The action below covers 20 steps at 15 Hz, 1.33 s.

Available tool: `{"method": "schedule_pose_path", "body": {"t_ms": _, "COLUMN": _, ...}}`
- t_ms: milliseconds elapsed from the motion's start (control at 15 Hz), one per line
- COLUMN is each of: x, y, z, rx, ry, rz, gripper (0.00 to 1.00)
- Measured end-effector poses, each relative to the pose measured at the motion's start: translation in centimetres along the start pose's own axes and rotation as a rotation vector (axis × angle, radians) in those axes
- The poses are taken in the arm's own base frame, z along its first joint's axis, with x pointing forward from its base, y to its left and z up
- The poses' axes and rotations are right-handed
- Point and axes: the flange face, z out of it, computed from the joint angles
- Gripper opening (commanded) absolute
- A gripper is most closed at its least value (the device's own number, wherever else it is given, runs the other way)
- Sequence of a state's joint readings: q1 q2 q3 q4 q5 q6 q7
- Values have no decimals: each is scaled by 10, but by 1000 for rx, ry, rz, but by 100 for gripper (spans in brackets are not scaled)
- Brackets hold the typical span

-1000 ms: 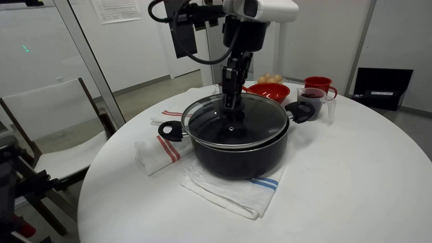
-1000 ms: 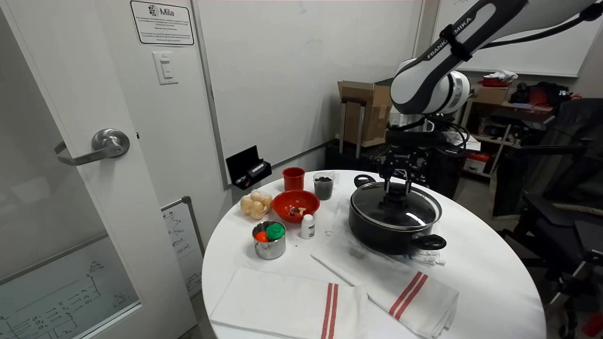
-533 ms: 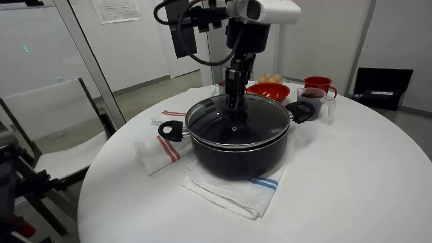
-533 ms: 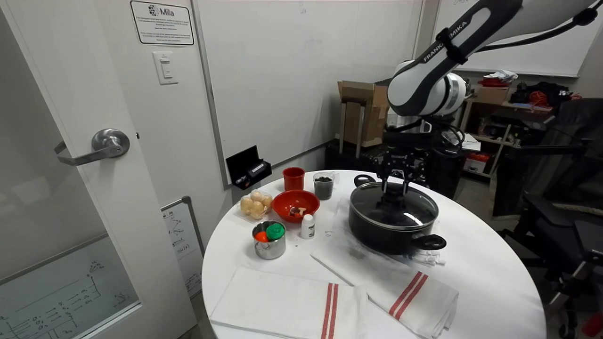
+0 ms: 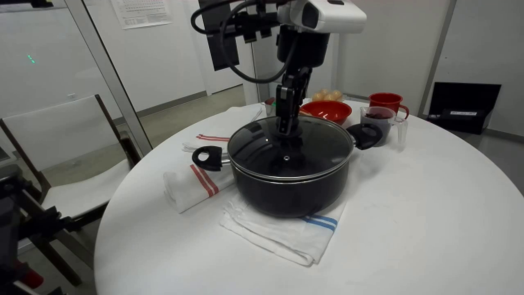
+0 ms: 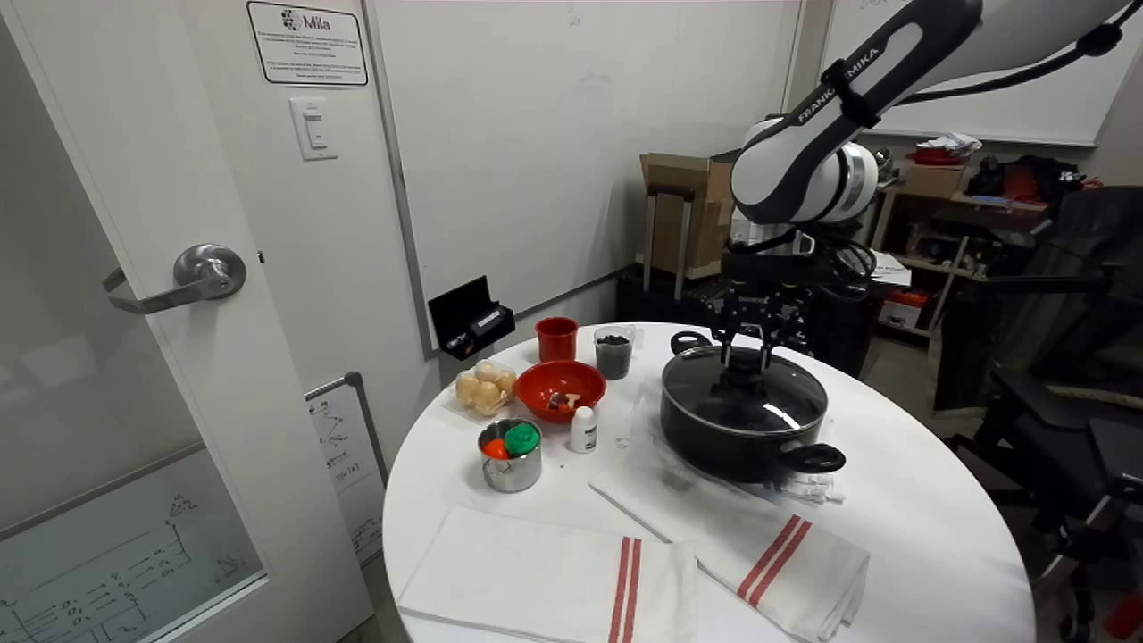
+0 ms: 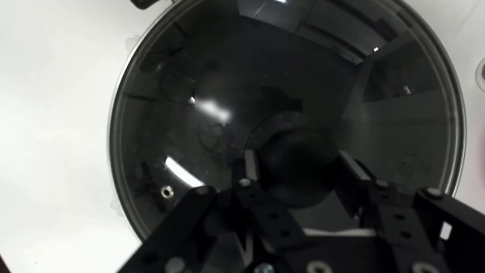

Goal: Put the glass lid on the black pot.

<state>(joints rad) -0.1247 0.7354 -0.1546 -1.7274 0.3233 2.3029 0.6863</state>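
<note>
My fingers (image 7: 251,167) clamp the knob (image 7: 299,163) of the glass lid (image 5: 313,151); black pot (image 5: 290,200) beneath them. If I release with the glass lid off-centre, it could slip askew.

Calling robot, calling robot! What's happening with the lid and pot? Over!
Gripper holding glass lid by knob. Lid over black pot, full seating unclear. Nothing seen blocking it.

Beyond the edge of the round white table (image 6: 946,536), a black-bordered white rectangular sign (image 6: 307,45) reads "Mila". "FRANK…MIKA" marks the white-and-black robot arm (image 6: 826,125).
</note>
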Motion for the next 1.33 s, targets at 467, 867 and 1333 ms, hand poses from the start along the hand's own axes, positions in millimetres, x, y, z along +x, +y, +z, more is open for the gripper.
{"method": "schedule_pose_path", "body": {"t_ms": 467, "x": 1, "y": 0, "z": -1, "rx": 2, "ry": 1, "rz": 0, "gripper": 97}}
{"method": "schedule_pose_path", "body": {"t_ms": 867, "x": 2, "y": -5, "z": -7, "rx": 13, "ry": 10, "rz": -2, "gripper": 100}}
{"method": "schedule_pose_path", "body": {"t_ms": 1333, "x": 2, "y": -5, "z": -8, "rx": 14, "ry": 11, "rz": -3, "gripper": 100}}
